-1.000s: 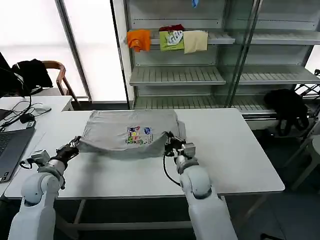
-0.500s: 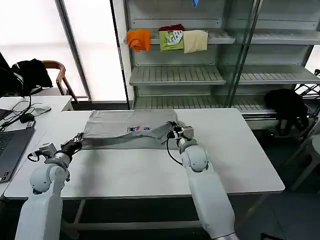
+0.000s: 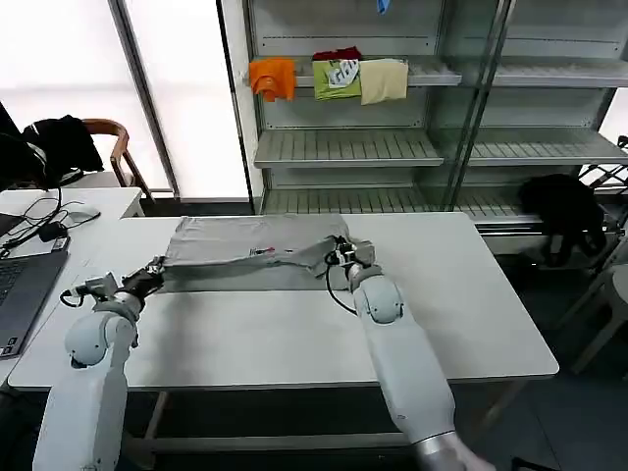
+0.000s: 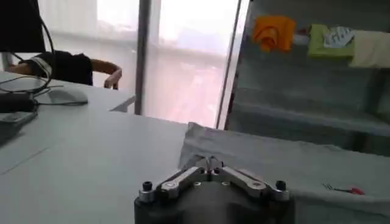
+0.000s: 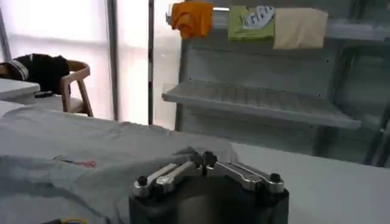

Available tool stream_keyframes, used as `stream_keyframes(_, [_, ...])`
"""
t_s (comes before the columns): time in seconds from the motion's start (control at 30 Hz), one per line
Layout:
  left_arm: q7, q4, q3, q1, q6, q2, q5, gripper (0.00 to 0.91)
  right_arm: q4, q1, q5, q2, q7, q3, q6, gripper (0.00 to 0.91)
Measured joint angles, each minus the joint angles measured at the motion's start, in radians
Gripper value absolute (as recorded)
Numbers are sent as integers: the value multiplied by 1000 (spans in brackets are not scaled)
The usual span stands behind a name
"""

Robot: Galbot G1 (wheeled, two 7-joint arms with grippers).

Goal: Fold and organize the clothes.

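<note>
Both grippers clamped on light grey cotton shirt [image 3: 253, 252] lying on white table [image 3: 471, 294]: left gripper [image 3: 155, 268], right gripper [image 3: 337, 255]. Best kept level, hem carried evenly forward, then released together.

Both arms stretched forward, left hand [image 3: 157, 266] low, fingers pinched together, right hand [image 3: 337, 256] apparently pinched too

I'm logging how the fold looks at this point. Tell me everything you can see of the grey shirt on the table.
The grey shirt looks like soft light grey cotton, lying on the white table toward its far edge, folded into a wide flat band. Only a sliver of its chest print shows. The left gripper pinches its near left corner and the right gripper its near right corner, both shut on cloth.
</note>
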Motion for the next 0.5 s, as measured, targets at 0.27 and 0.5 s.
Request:
stream_keyframes(0.27, [-12,-6,5,-9,-24,-1,4,907,-20,7,25,0,27,9,73,907])
stream_keyframes(0.5, [-13,-36,0,9,-20,11,8,907,14,-19,52,0,37,19,103,907])
